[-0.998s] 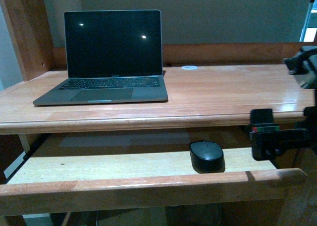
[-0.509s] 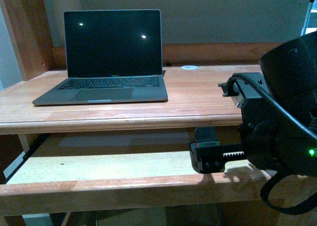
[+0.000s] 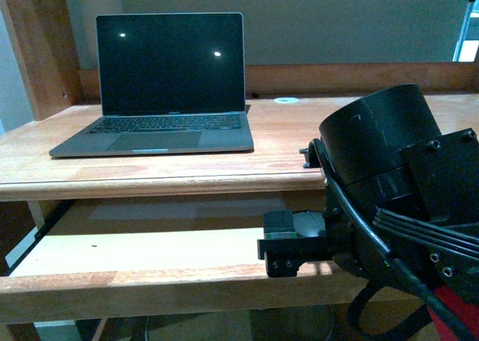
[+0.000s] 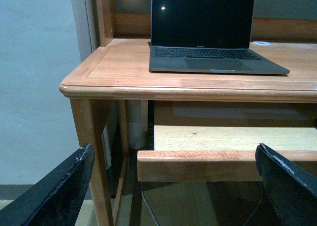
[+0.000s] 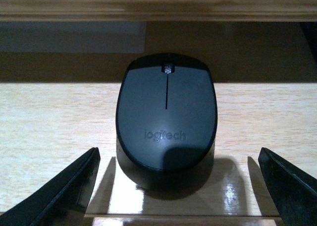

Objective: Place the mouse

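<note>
The black mouse (image 5: 166,117) lies on the pale pull-out tray (image 5: 44,122) under the desktop, scroll wheel pointing toward the back. In the front view only its top (image 3: 307,221) shows behind my right arm. My right gripper (image 5: 178,159) is open, low over the tray's front edge. Its fingers (image 5: 74,184) stand wide on either side of the mouse's near end and do not touch it. In the front view the right gripper (image 3: 288,240) sits at the mouse. My left gripper (image 4: 172,151) is open and empty, off the desk's left front corner, facing the tray's rail.
A grey laptop (image 3: 172,87) stands open at the left on the wooden desktop (image 3: 299,146). A small white disc (image 3: 285,100) lies at the back. The tray's front rail (image 3: 150,292) runs below. The desktop's edge (image 5: 158,10) overhangs the mouse.
My right arm has swung in from the right edge and moved left along the tray. It now fills the lower right of the front view and hides most of the mouse.
</note>
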### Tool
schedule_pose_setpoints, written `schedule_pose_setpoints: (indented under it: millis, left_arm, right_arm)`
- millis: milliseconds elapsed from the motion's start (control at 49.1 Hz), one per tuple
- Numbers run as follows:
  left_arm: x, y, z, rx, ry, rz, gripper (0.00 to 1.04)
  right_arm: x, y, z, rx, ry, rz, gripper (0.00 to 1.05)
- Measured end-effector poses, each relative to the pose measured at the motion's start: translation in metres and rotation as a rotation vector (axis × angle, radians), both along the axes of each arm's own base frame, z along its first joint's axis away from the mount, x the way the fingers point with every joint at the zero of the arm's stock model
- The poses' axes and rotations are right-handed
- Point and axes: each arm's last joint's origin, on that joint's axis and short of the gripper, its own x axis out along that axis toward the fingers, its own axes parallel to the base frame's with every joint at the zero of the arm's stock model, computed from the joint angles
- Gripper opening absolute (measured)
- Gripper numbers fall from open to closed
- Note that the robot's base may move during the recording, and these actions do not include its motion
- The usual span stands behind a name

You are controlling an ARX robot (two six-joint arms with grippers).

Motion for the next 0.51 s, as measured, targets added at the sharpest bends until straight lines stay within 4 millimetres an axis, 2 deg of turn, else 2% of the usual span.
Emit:
schedule_pose_setpoints:
  millis: [509]
  left_arm:
    - [0.0,0.0,0.0,0.0,0.0,0.0,0.98]
  right_arm:
    - [0.0041,0.0022,0.0033,0.024,-0.021,-0.054,0.98]
